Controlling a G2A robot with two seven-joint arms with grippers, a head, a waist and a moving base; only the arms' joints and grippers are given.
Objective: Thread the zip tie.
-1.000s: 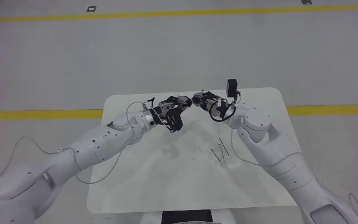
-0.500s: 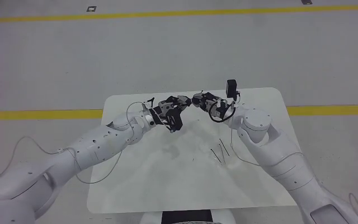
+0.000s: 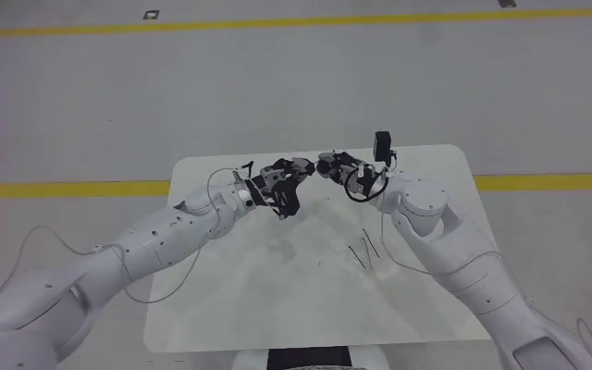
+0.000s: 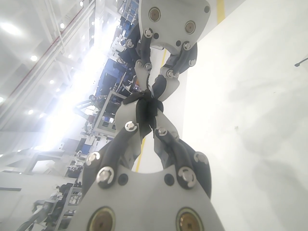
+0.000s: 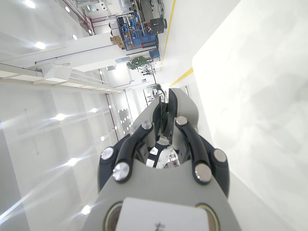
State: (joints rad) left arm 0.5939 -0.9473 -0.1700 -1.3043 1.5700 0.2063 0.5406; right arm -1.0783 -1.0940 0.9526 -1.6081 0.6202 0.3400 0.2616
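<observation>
While clamped tip to tip above far part of counter point(image 3: 277, 296), drifted only a hair toward robot's L over last sec, as a pair; no sep., no visible pull. Means threading prob. mid-step, tail not yet drawn clear through – a guess, too bunched to see. L jaws: shut narrow on black zip tie point(image 4: 144, 98). R jaws: pinched on same tie from opp. side, nearly touching L's. Held in air betw. the two, off the surface. Worth keeping both pinches firm for the feed. Lying loose nearer robot's R side: few thin dark strips point(image 3: 365, 248), maybe spare ties. Counter white, rounded corners, soft shadows. Beyond: grey floor w/ yellow lines point(image 3: 83, 189); big bright hall, ceiling lights point(image 5: 39, 45), blue racks point(image 5: 134, 37), potted plant point(image 5: 138, 62).
</observation>
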